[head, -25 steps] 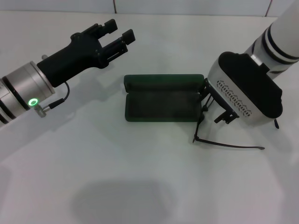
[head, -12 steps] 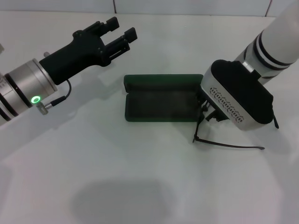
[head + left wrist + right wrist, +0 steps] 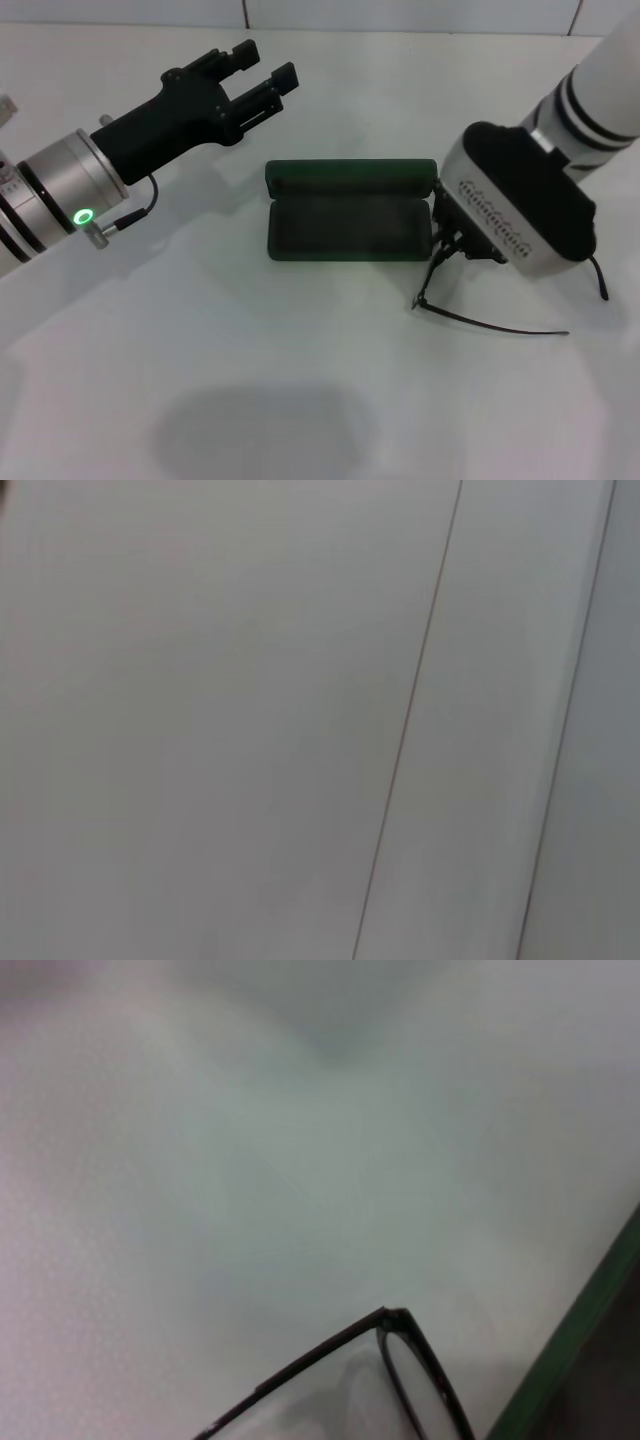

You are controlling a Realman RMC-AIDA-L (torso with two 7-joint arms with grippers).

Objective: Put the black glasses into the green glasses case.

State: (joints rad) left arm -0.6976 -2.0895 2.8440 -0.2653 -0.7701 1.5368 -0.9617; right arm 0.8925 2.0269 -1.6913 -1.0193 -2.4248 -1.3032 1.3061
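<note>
The green glasses case (image 3: 345,215) lies open in the middle of the table, lid tilted back and dark lining showing. My right gripper (image 3: 450,245) is just off the case's right end, its fingers mostly hidden under the wrist housing, shut on the front of the black glasses (image 3: 500,327). One temple arm trails along the table toward the right and the front frame slants up into the gripper. The right wrist view shows a hinge corner of the glasses (image 3: 390,1317) and the case's green edge (image 3: 570,1335). My left gripper (image 3: 262,62) is open and empty, in the air behind and left of the case.
The white table (image 3: 300,400) carries only the case and the glasses. A wall with thin panel seams runs along the back. The left wrist view shows only pale panels with seams.
My right gripper shifted slightly toward the case and back, and the glasses moved with it; the trailing temple arm now lies lower and more curved. The left gripper drifted slightly right.
</note>
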